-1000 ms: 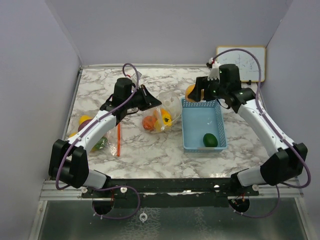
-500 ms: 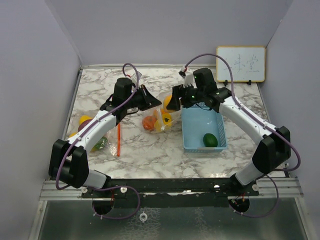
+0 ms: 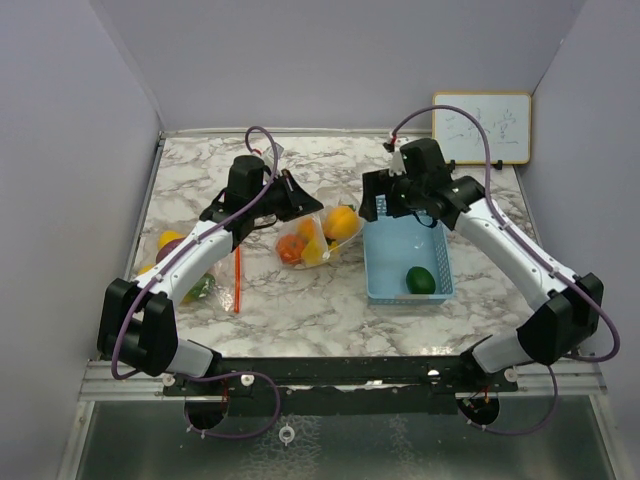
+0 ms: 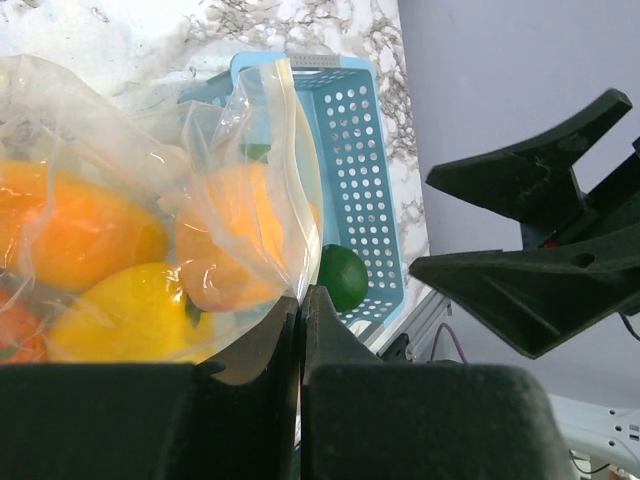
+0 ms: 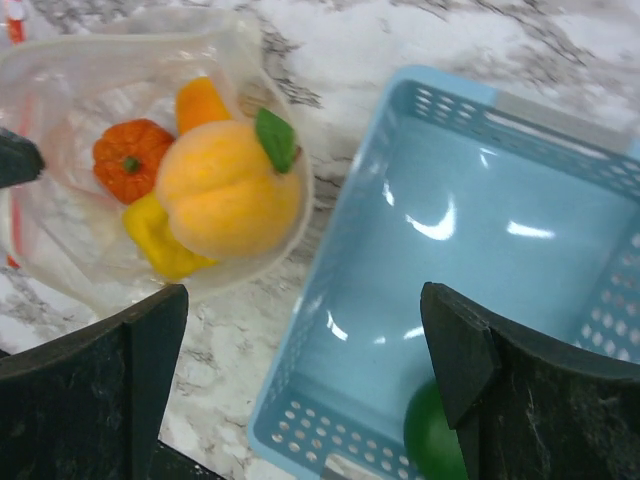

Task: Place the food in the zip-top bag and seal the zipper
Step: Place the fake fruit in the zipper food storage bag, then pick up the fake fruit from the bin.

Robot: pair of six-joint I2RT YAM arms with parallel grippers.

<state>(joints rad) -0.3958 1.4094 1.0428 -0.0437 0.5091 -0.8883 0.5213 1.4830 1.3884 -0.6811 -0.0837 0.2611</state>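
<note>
Left of basket (image 3: 400, 245), holding part-filled bag (image 5: 60, 200) in clenched left gripper (image 4: 300, 300) jaws, right gripper (image 5: 300, 340) jaws released; green fruit (image 3: 420, 280), sealing pending.

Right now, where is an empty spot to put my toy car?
The table has bare marble along its near edge, in front of the zip-top bag and blue basket, and along its far edge. The basket holds only one green fruit. It is crowded in the middle, where the left gripper pinches the bag beside the open right gripper.
</note>
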